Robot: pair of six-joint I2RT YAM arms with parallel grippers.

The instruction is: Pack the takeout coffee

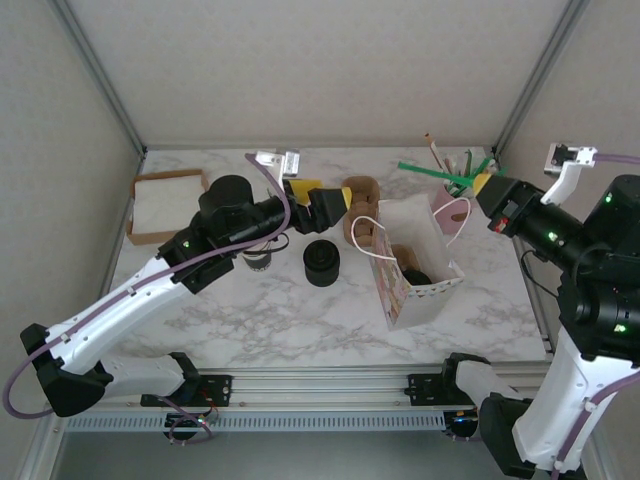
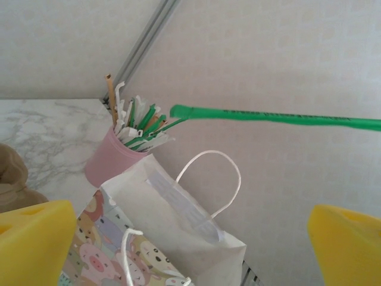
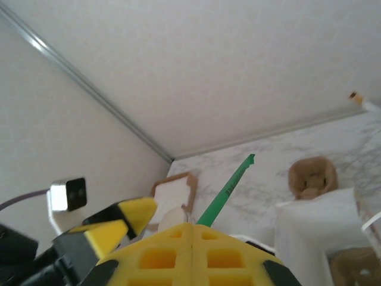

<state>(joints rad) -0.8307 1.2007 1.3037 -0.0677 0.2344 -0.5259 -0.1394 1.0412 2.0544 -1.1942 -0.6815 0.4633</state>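
The takeout coffee [image 1: 418, 272] appears to sit inside the paper bag [image 1: 412, 222]. From above, a dark round shape shows through the bag's open mouth beside something brown. The cup's body is hidden, so I cannot be sure of it.

The bag stands right of centre on the marble table [image 1: 250, 330]. It is white, with a cartoon-animal print on 1 side and 2 white cord handles.

Just behind the bag is a pink cup of straws [image 1: 447, 200]. The right gripper [image 1: 482, 185] hangs above and beside that cup, its yellow pads clenched on 1 green straw [image 1: 435, 173]. The straw lies nearly level and points left over the bag.

The left gripper [image 1: 318, 198] hovers left of the bag, jaws spread wide and holding nothing. Its wrist camera looks past the bag's upper edge [image 2: 172, 220] at the straw [image 2: 280, 117].

A stack of black lids [image 1: 322, 262] stands near the bag's left side. Lumpy brown paper pieces [image 1: 360, 190] lie behind the lids. A cardboard tray of white napkins [image 1: 165, 205] sits far left.
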